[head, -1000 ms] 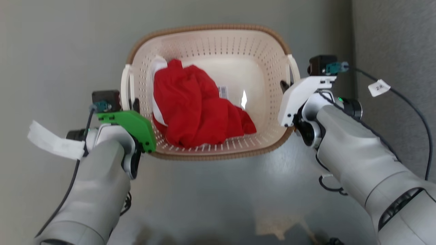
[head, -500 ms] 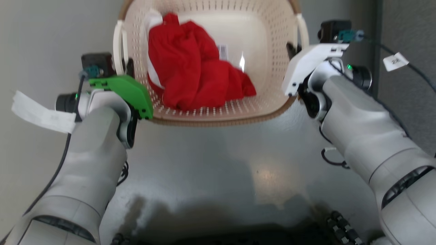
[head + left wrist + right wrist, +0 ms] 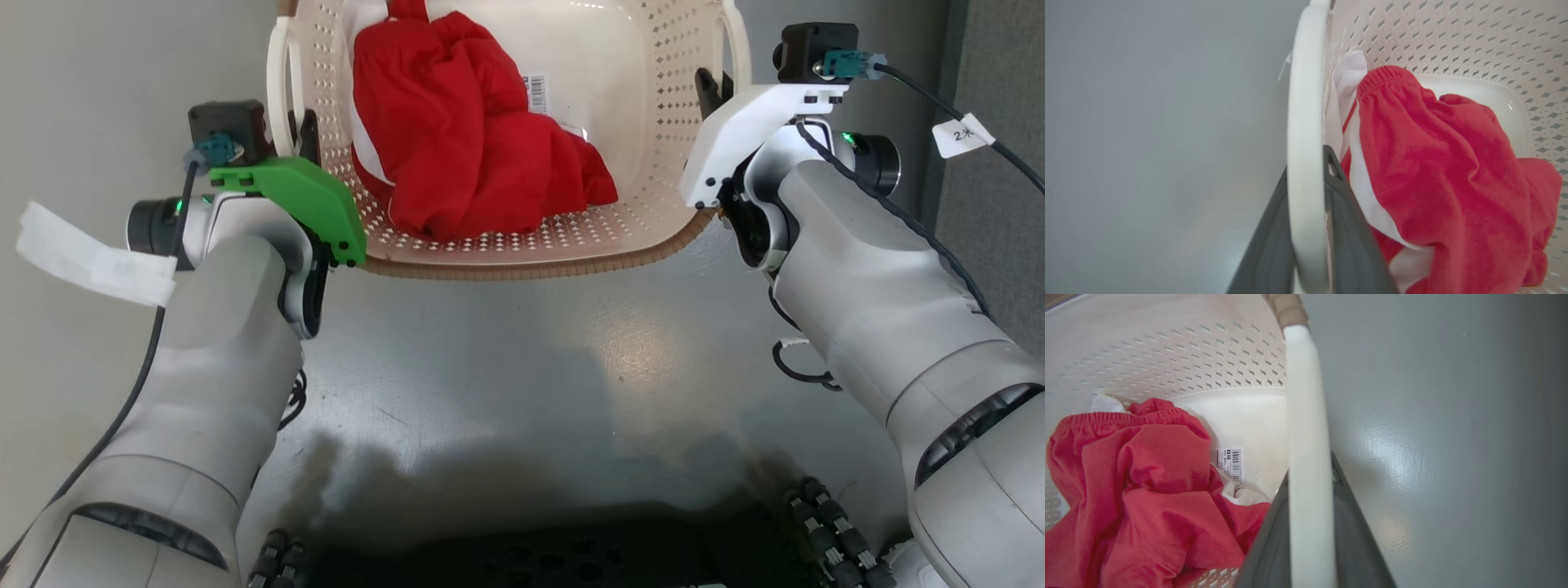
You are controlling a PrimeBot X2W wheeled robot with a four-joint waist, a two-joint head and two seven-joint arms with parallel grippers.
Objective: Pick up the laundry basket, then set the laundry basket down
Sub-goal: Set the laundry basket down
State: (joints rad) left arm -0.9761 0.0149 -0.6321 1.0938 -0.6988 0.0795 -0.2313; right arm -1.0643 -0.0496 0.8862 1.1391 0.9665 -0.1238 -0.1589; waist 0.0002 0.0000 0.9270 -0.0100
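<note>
Jaws of the left gripper [image 3: 306, 137] clamp the laundry basket [image 3: 522, 266] by its nine-o'clock handle [image 3: 1306, 122] — the right gripper [image 3: 709, 86] clamps the three-o'clock one. Its far rim is cut off at twelve; red cloth [image 3: 465, 155] hides part of its bottom.

Cream-white perforated laundry basket [image 3: 669, 147], brown woven-look rim, white side handles, barcode sticker inside, upright.

A white tag [image 3: 963, 135] by the right arm [image 3: 857, 269], at 2 o'clock, says "2" and then a blurry mark. A barcode sticker [image 3: 1232, 463] is on the laundry basket [image 3: 531, 268] bottom, at 12 o'clock; its numbers are too small to read.
</note>
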